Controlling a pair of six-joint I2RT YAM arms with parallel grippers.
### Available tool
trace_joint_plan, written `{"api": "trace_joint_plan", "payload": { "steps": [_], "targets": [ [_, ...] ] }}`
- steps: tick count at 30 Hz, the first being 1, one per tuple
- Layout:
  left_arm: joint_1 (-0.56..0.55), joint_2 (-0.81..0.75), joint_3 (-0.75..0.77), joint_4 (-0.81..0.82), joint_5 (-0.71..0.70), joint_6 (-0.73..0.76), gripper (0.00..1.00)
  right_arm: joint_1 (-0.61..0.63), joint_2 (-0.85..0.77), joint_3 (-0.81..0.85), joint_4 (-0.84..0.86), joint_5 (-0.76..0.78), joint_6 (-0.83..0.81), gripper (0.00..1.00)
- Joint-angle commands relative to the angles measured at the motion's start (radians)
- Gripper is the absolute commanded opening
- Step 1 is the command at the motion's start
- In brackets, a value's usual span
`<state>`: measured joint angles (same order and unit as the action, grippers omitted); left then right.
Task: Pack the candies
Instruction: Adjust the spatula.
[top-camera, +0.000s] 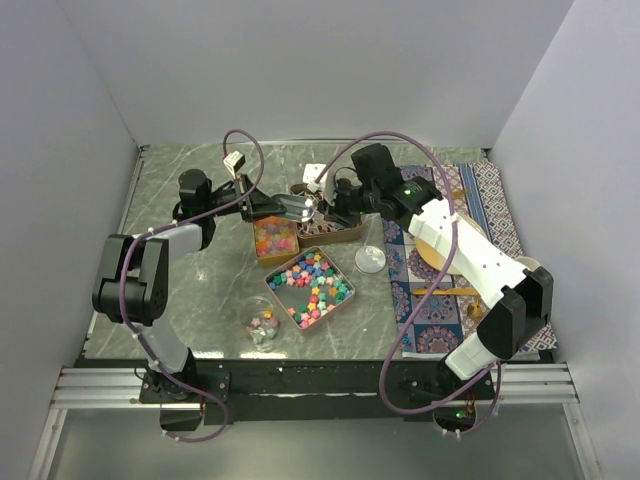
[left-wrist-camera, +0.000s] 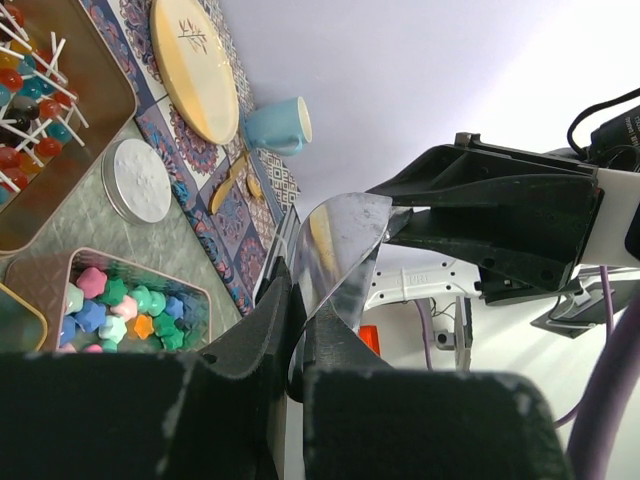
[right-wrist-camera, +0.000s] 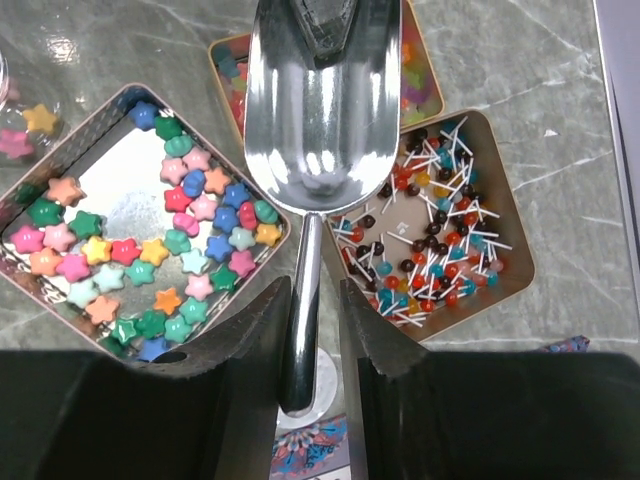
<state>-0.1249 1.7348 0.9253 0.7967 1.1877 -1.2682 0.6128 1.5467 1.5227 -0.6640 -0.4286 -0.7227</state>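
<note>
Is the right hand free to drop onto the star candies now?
Probably not yet: the right hand straddles the handle of the scoop, whose bowl the left hand pinches. It would need to back off the scoop before dropping to the star candies.

A scoop (right-wrist-camera: 322, 110) overhangs 2 tins (right-wrist-camera: 130, 200); bare marble (top-camera: 222, 285) lies left.
</note>
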Motion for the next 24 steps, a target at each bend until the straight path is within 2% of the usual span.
{"api": "trace_joint_plan", "payload": {
  "steps": [1, 4, 10, 11, 13, 14, 15, 16, 17, 19, 24],
  "targets": [
    [-0.004, 0.0, 0.02, 0.048, 0.03, -0.007, 0.01, 0.015, -0.031, -0.001, 0.089, -0.015, 0.008, 0.34],
    [-0.005, 0.0, 0.021, 0.047, 0.03, -0.007, 0.01, 0.015, -0.008, 0.017, 0.084, -0.022, 0.005, 0.28],
    [-0.007, 0.002, 0.023, 0.016, 0.027, 0.013, 0.01, 0.015, 0.021, 0.068, 0.026, -0.1, -0.03, 0.07],
    [-0.005, 0.002, 0.026, 0.007, 0.027, 0.023, 0.01, 0.015, 0.021, 0.074, 0.012, -0.119, -0.035, 0.0],
    [-0.004, 0.002, 0.058, -0.097, -0.006, 0.053, 0.04, 0.015, 0.03, 0.094, -0.015, -0.147, -0.026, 0.0],
    [0.007, -0.007, 0.084, -0.202, -0.048, 0.176, 0.15, 0.008, 0.035, 0.106, -0.031, -0.145, -0.021, 0.0],
    [0.016, -0.015, 0.114, -0.405, -0.084, 0.249, 0.31, 0.004, 0.05, 0.132, -0.058, -0.131, 0.005, 0.0],
    [0.027, -0.023, 0.165, -0.46, -0.115, 0.307, 0.52, -0.007, 0.062, 0.152, -0.092, -0.125, -0.001, 0.0],
    [0.059, -0.029, 0.191, -0.512, -0.169, 0.382, 0.56, -0.025, 0.075, 0.171, -0.124, -0.11, -0.009, 0.0],
    [0.102, -0.03, 0.263, -0.615, -0.215, 0.43, 0.63, -0.05, 0.11, 0.223, -0.215, -0.056, -0.033, 0.0],
    [0.235, -0.038, 0.343, -0.779, -0.397, 0.552, 0.68, -0.105, 0.205, 0.318, -0.377, 0.092, -0.104, 0.0]
  ]
}}
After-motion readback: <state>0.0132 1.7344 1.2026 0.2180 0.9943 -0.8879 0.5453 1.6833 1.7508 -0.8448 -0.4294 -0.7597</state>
